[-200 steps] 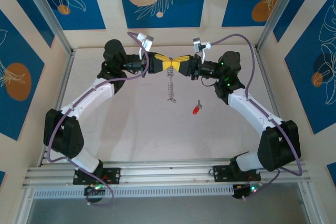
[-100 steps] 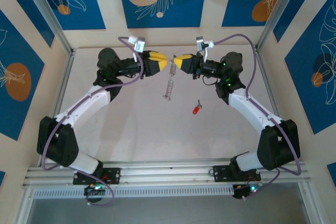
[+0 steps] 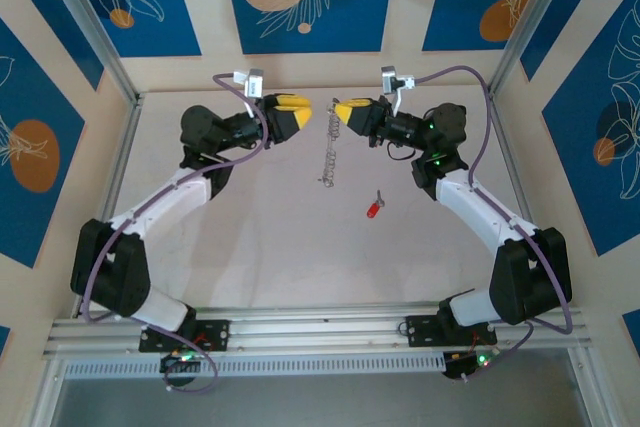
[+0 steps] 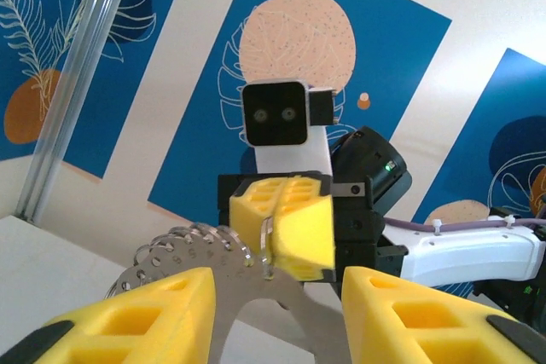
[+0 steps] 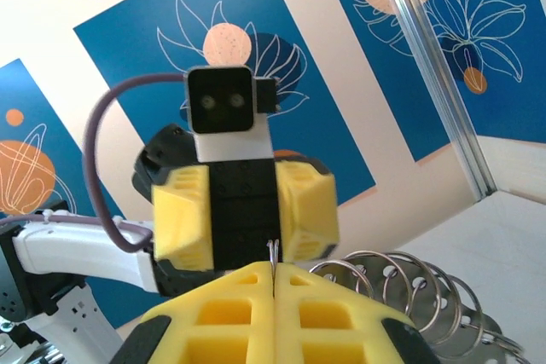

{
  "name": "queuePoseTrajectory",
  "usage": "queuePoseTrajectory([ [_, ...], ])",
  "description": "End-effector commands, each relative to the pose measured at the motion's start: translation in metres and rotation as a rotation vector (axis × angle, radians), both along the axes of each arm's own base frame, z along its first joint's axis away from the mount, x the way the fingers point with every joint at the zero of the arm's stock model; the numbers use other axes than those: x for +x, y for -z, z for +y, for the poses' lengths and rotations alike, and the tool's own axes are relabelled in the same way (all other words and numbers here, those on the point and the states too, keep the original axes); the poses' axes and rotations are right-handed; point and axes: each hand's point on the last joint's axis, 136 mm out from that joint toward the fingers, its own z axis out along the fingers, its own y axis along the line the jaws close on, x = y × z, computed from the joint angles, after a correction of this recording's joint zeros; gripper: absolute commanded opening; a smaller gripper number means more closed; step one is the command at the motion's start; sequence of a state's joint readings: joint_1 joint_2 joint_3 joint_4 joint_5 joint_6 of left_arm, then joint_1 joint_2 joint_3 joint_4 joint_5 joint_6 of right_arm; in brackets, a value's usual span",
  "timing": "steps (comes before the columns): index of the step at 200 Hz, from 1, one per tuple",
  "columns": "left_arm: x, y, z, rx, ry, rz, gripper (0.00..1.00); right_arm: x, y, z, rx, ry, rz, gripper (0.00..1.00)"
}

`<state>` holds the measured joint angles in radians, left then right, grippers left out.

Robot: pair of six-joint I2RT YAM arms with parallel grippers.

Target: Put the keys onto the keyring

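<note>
Table point(image 3: 250, 247): keyring point(image 3: 326, 157) in right end effector point(image 3: 342, 110)

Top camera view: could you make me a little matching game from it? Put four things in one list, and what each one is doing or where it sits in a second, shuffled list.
Things
1. left end effector
2. right end effector
3. keyring
4. key

States
A. lies by itself on the table, red head
B. shut, pinching thin metal between its yellow fingers
C. open, holding nothing
D. silvery chain, gripped at one end

Pairs: 1-C, 2-B, 3-D, 4-A
</note>
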<state>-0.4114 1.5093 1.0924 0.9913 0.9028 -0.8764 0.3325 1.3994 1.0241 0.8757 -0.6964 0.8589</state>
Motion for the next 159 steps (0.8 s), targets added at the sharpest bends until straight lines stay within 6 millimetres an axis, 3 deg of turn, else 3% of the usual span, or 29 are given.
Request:
queuePoseTrajectory([
  [1,-0.003,-0.011,0.003,-0.079,0.029,-0.01,0.42,-0.003,-0.016,0.001,0.054,0.02,-0.049,0.0],
  [159,-0.007,-0.013,-0.019,-0.115,0.102,0.0,0.34,-0.001,-0.022,0.013,0.084,0.011,-0.053,0.0],
])
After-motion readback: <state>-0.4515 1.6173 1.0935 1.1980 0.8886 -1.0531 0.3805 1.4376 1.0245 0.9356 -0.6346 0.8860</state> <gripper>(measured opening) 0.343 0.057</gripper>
